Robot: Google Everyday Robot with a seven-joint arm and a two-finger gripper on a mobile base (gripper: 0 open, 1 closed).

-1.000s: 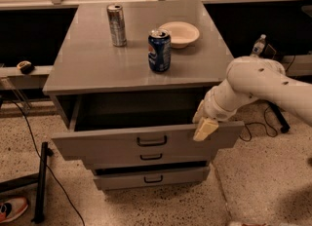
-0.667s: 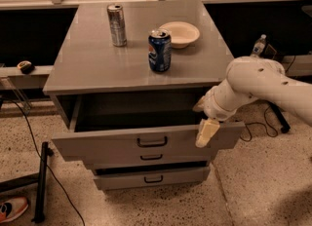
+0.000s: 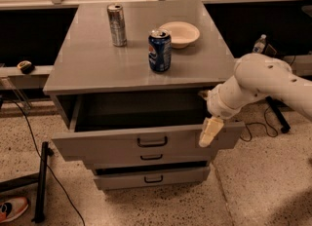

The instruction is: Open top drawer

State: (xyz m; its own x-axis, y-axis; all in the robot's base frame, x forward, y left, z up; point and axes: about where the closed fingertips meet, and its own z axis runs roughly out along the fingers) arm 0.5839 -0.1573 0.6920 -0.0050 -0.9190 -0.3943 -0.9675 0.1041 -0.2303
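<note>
The top drawer (image 3: 97,146) stands pulled out of the grey cabinet (image 3: 87,69), its dark inside showing and its black handle (image 3: 152,142) at the middle of the front. The gripper (image 3: 210,132) points down at the right end of that front, under the white arm (image 3: 263,81). The gripper is wide open. On the cabinet top stand a silver can (image 3: 116,24), a blue can (image 3: 160,50) and a pale bowl (image 3: 180,33).
</note>
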